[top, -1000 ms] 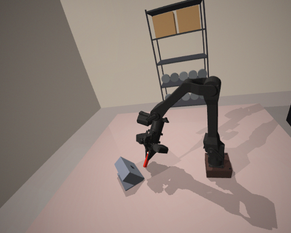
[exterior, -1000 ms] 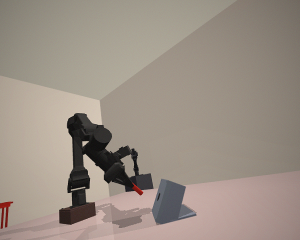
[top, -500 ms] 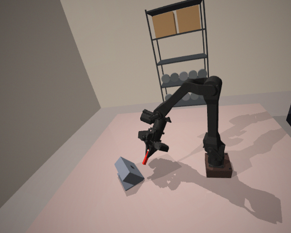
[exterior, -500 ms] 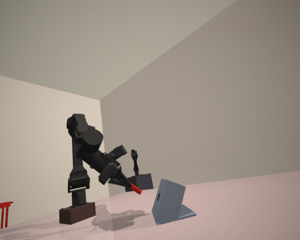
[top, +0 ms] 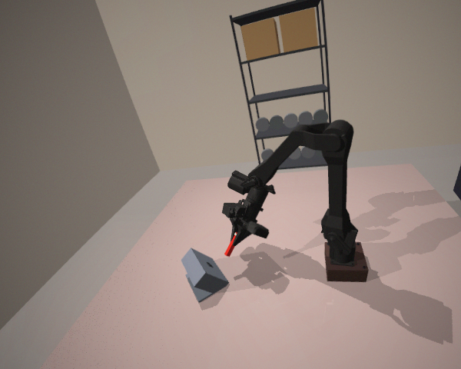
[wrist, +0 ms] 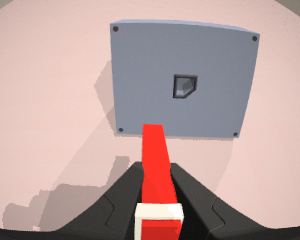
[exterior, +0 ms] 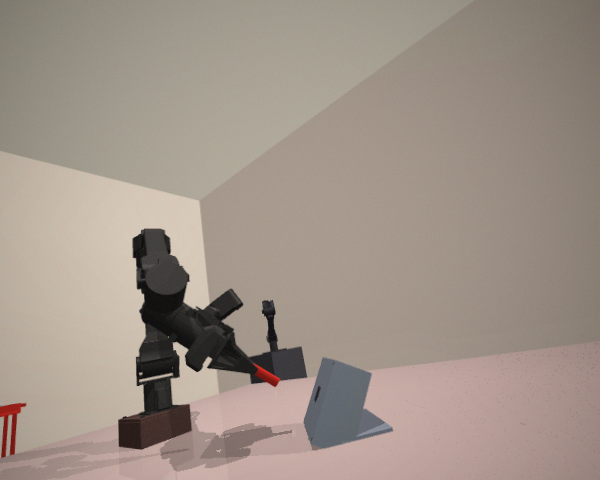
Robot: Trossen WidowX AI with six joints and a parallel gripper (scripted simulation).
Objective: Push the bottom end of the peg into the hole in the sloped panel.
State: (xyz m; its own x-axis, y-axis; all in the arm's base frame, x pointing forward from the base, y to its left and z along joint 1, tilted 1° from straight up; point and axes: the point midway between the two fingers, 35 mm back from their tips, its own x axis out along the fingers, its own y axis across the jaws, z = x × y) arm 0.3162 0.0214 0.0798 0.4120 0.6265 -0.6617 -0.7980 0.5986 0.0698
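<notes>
End effector (wrist: 157, 190) clamped tight on the red peg (wrist: 157, 174), fingers nearly together with the peg squeezed between them. Same grip seen from the top view: end effector (top: 237, 234) tilted down and forward, red peg (top: 230, 247) jutting out beyond the fingertips, held in the air above the pink tabletop (top: 302, 317). White band (wrist: 158, 212) wrapped around the peg near its gripped end in the wrist view.

Sloped grey panel (top: 203, 271) resting on the tabletop just ahead of the peg's free tip, apart from it, not touching. Small dark hole (top: 209, 264) in the panel's slanted face. From the exterior view: end effector (exterior: 243, 365) angled downward toward the panel (exterior: 336, 403), red peg (exterior: 265, 375) pointing at the middle part of its face, a gap visible between tip and face.

In the wrist view, panel (wrist: 184, 80) facing the camera almost squarely, hole (wrist: 185, 86) near its middle with a shape showing flat sides and one cut corner. Peg tip overlapping the panel's lower edge, left of and below the hole, not lined up with it.

Arm base (top: 346, 267) planted on a dark brown block, well apart from the panel.
</notes>
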